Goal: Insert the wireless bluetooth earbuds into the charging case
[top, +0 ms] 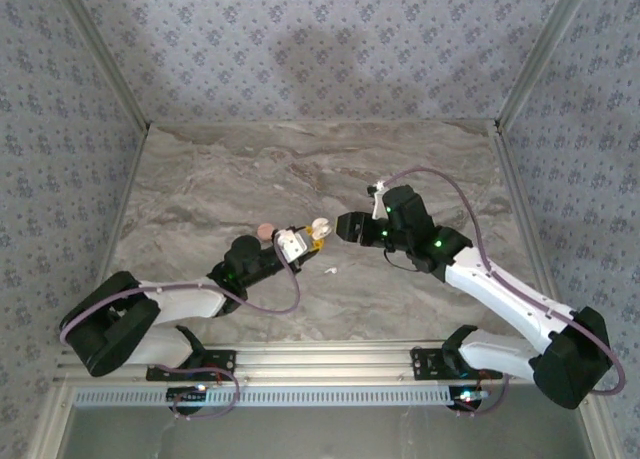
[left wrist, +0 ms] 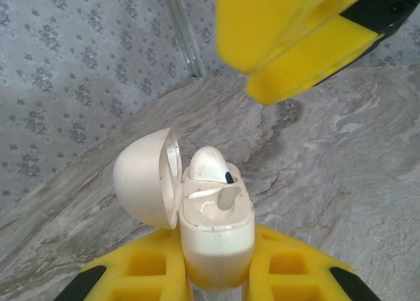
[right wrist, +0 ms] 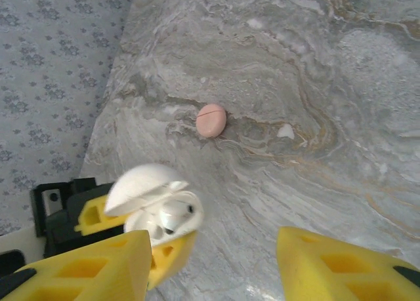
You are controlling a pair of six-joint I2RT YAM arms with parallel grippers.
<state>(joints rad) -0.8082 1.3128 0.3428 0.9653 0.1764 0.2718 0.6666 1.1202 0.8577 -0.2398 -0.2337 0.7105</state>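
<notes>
Holding the charging case (left wrist: pixel 216 235) by its lower body, your left claw (left wrist: pixel 216 278) pinches it between two yellow fingers at the bottom centre of the left wrist frame. The lid (left wrist: pixel 146 180) is hinged open to the left. One earbud (left wrist: pixel 209 163) sits in its socket, white dome up, with a dark spot on its side; the socket beside it looks empty.

Your right claw (right wrist: pixel 213 242) hangs just in front of the case, fingers spread and nothing between them. It runs along the bottom edge of the right wrist frame and shows as a yellow mass at the upper right of the left wrist frame. A small white piece, seemingly the second earbud (top: pixel 329 271), lies loose on the marble worktop (top: pixel 300 169), just below centre in the overhead frame and near both claws. A pink oval piece (right wrist: pixel 211 120) rests on the worktop at mid-frame in the right wrist view, apart from the case.

Expect the loose piece to be very light, hard and glossy. It will likely skid on the stone, or squirt from the pads if you squeeze off-centre. Take it across the rounded head, leaving the stem free to point down into the socket; a light pinch should do. The case looks light too, and its open lid is the weak part, so seat the earbud gently against the left claw's hold.
</notes>
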